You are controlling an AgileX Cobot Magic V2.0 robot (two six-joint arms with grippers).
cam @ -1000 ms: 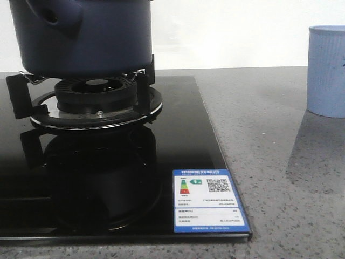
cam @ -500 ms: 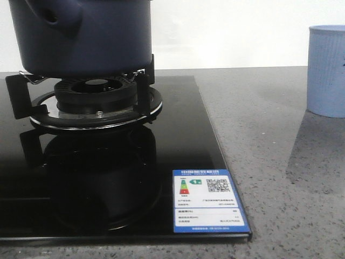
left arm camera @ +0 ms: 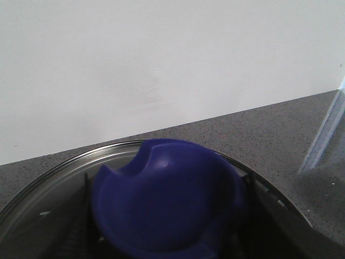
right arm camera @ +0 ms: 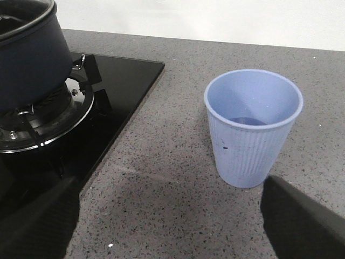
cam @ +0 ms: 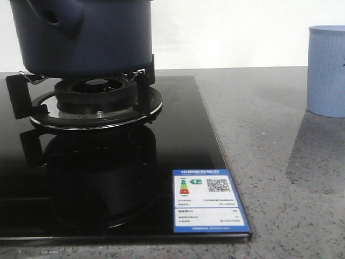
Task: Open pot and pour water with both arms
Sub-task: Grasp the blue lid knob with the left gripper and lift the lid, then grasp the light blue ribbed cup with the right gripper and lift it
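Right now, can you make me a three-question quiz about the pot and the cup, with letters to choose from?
1. Where does the pot sit?
A. on the stove burner
B. on the grey counter
C. inside the cup

2. What colour is the cup?
A. red
B. pale blue
C. green

3. How is the pot just now?
A. lying on its side
B. upside down
C. covered by a glass lid

Answers:
1. A, the front view shows the pot resting on the burner's supports.
2. B, the right wrist view shows a pale blue ribbed cup standing on the counter.
3. C, the left wrist view shows the lid with its blue knob still on top.
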